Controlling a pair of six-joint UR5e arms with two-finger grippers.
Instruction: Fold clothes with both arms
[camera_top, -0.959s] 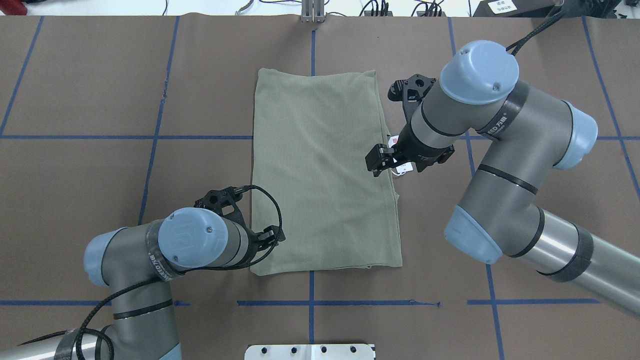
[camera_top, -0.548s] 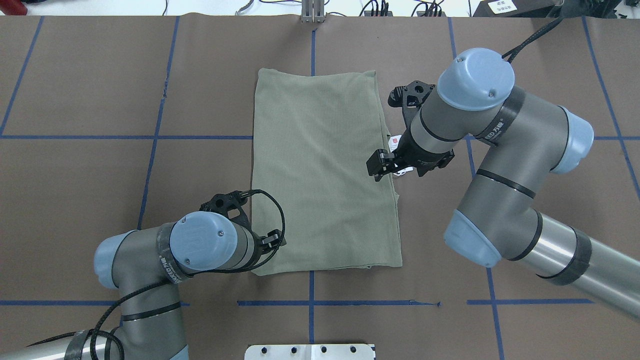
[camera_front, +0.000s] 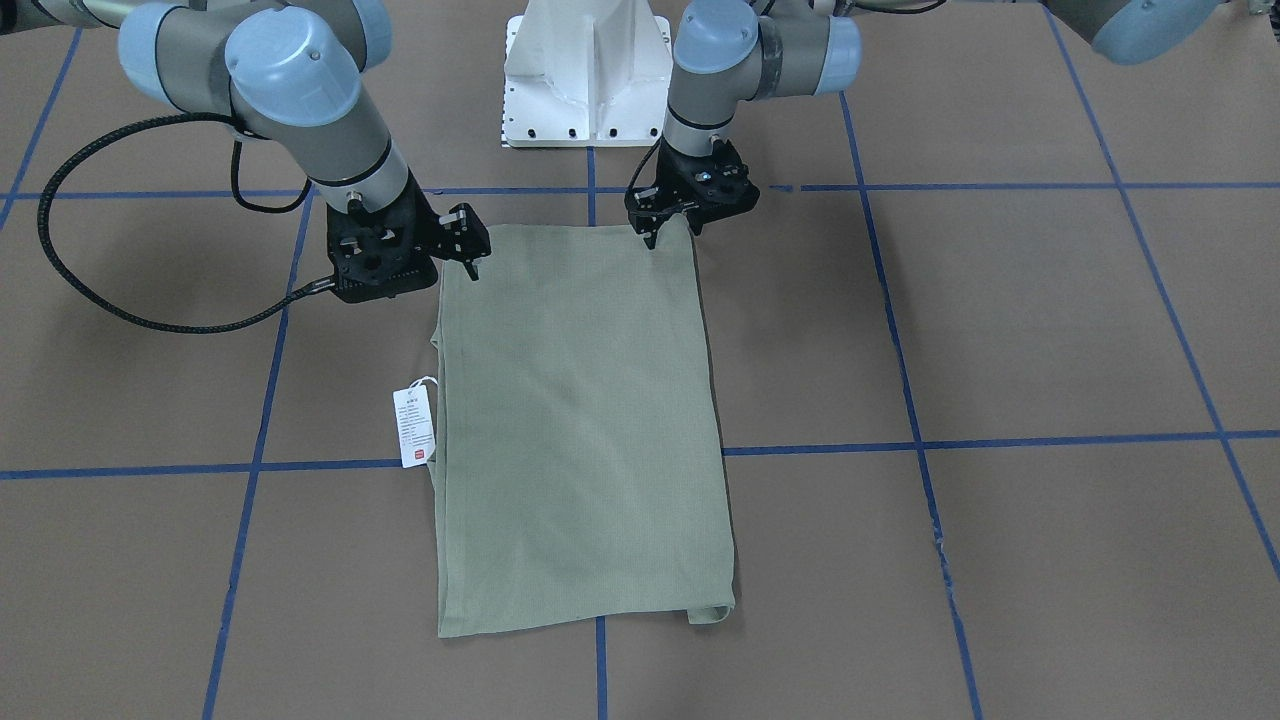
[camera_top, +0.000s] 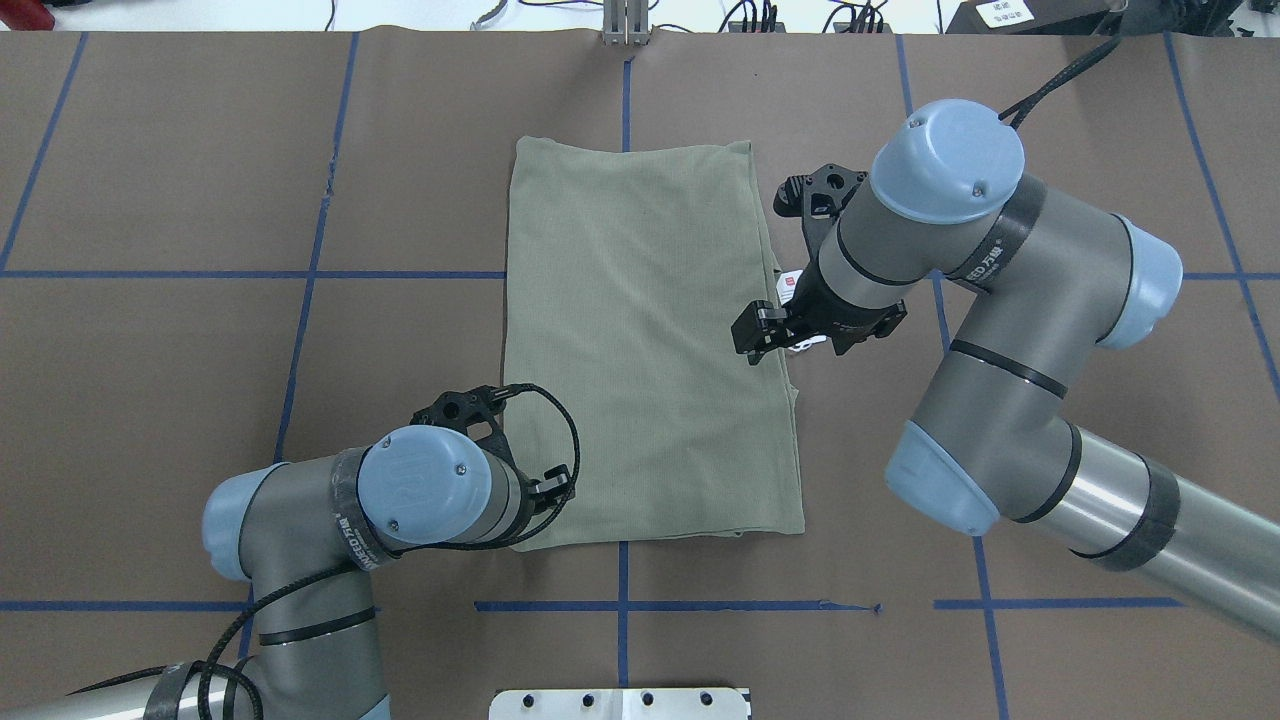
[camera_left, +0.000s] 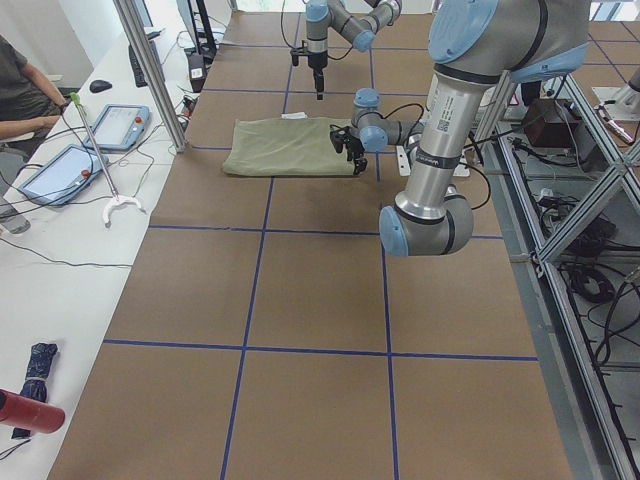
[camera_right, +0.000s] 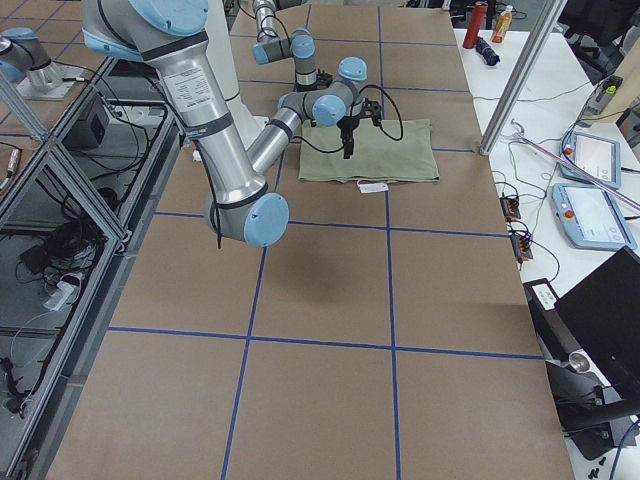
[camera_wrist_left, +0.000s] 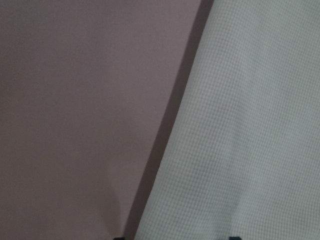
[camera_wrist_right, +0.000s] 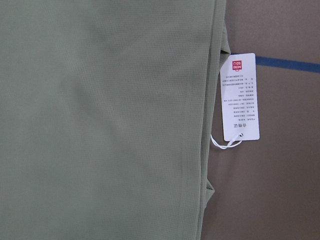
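The folded shirt (camera_top: 650, 340) lies flat mid-bench (camera_top: 200, 350), long axis running away from the robot; its hang tag (camera_front: 415, 427) lies beside the right edge. The left end effector (camera_front: 673, 232) points down at the near left corner, jaws apart; the right end effector (camera_top: 752, 335) hovers over the right edge, wide open.

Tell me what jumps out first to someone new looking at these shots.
The sage-green shirt, folded into a long flat rectangle at mid-table, dominates. The left hand is down at its corner nearest the robot, while the right hand hangs over the opposite long edge. A white hang tag lies on the brown table cover beside that edge.
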